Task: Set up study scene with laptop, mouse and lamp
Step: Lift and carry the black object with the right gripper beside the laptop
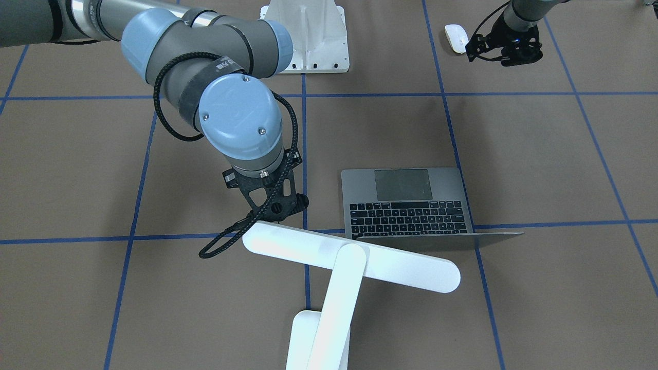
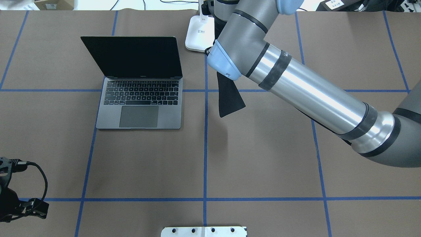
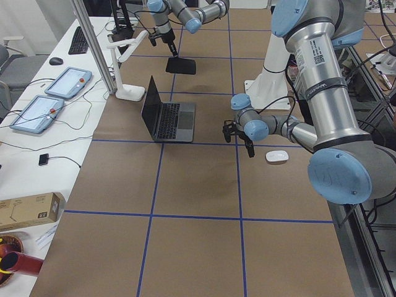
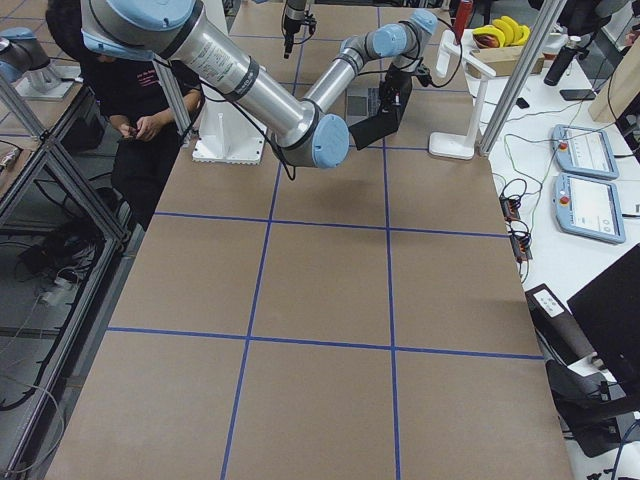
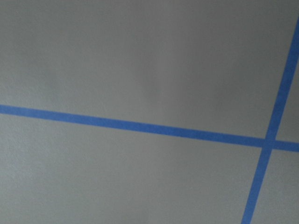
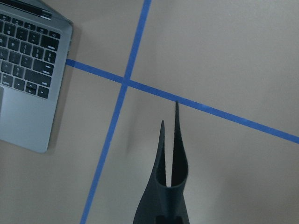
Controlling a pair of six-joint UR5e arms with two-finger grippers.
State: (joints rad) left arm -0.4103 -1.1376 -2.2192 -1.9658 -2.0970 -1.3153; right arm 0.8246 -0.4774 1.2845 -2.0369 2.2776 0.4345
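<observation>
The open grey laptop (image 2: 139, 108) sits on the table left of centre, screen dark; it also shows in the front view (image 1: 406, 200). The white lamp (image 1: 349, 257) stands behind it, with its base (image 2: 199, 34) at the far edge. My right gripper (image 1: 275, 205) is shut on a black flexible mat (image 2: 228, 98), which hangs folded above the table right of the laptop (image 6: 170, 172). The white mouse (image 1: 456, 37) lies near the robot's side. My left gripper (image 1: 501, 49) is beside it, empty, and looks open. The mouse is out of the overhead view.
A white ribbed pedestal (image 1: 313, 41) with bolt holes stands at the robot's edge of the table (image 2: 204, 231). Blue tape lines (image 2: 205, 148) divide the brown table into squares. A side bench with tablets (image 3: 68, 83) runs past the lamp.
</observation>
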